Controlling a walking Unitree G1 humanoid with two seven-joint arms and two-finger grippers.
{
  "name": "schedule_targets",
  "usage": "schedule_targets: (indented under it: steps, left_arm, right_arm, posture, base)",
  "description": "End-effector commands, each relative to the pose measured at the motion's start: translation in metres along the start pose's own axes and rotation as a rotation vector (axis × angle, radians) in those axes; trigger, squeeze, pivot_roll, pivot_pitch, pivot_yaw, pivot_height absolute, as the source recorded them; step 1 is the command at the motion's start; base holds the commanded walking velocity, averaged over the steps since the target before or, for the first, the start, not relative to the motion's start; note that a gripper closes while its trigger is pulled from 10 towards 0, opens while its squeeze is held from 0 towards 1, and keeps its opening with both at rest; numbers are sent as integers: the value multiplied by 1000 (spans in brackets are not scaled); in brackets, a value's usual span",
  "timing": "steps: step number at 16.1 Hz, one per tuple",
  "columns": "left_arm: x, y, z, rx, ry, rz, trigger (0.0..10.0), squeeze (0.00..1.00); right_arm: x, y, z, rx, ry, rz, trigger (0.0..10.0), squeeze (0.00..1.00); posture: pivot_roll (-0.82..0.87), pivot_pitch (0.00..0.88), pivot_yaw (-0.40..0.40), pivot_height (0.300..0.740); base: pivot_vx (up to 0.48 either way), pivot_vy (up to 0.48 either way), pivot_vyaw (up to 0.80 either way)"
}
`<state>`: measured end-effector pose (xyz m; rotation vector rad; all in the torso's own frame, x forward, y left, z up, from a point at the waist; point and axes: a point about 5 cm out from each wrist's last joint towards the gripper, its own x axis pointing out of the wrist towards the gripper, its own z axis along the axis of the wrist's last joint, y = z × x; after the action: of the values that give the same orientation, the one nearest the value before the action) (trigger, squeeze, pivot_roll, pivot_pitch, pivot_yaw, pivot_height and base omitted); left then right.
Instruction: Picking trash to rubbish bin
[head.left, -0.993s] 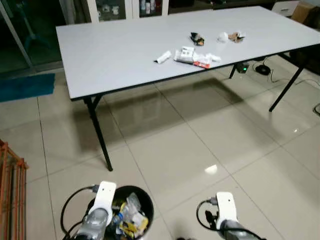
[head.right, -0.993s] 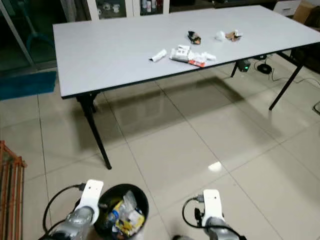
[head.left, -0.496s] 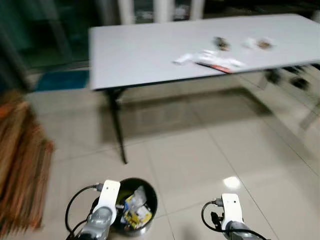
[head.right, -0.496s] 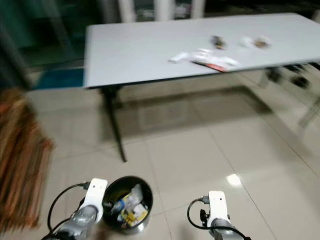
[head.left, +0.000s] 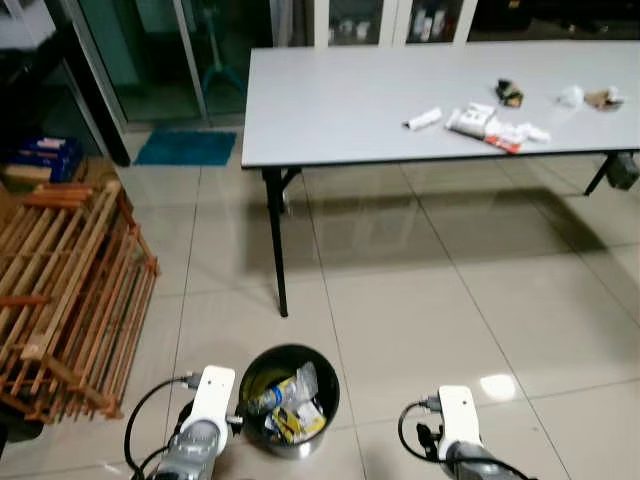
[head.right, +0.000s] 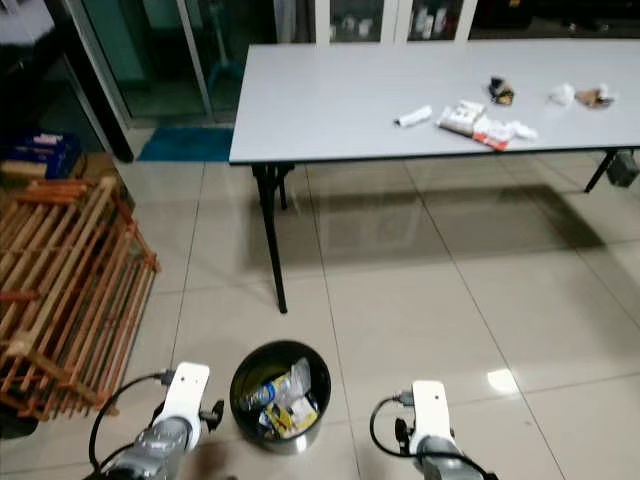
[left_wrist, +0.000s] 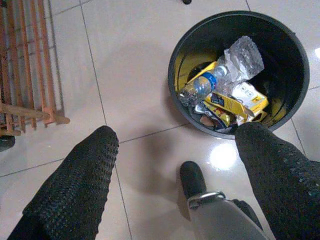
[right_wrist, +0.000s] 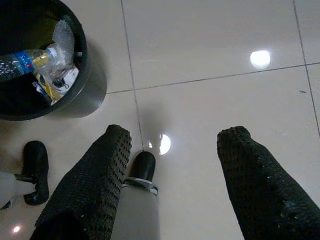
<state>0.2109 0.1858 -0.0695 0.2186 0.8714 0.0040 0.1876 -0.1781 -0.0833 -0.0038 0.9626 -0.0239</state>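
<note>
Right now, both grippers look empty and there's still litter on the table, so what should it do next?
Probably walk to the table: both the left gripper and right gripper hang open and empty beside the bin, while wrappers lie out of reach.

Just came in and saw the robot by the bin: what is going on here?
The robot stands over a black rubbish bin already holding a plastic bottle and wrappers. Both the left gripper and right gripper hang open and empty above the floor tiles. More trash lies on the grey table ahead.
</note>
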Motion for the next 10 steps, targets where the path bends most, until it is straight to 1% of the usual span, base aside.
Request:
schedule_targets:
  steps: [1,9,10]
  left_arm:
    - [0,3,0,-4,2,13,10000,0]
    - [0,3,1,0,1,18,10000,0]
    - [0,4,1,2,1,19,10000,0]
  right_arm:
    - [0,2,1,-7,-1,1,10000,0]
    - [0,3,1,-21,0,8,10000,0]
    - [0,3,0,-22,2,8,10000,0]
  posture:
    - [12,23,-20,740]
    - [15,26,-22,740]
    - [15,24,-22,740]
  base:
    - [0,0,0]
    - [0,0,0]
    - [0,-319,0]
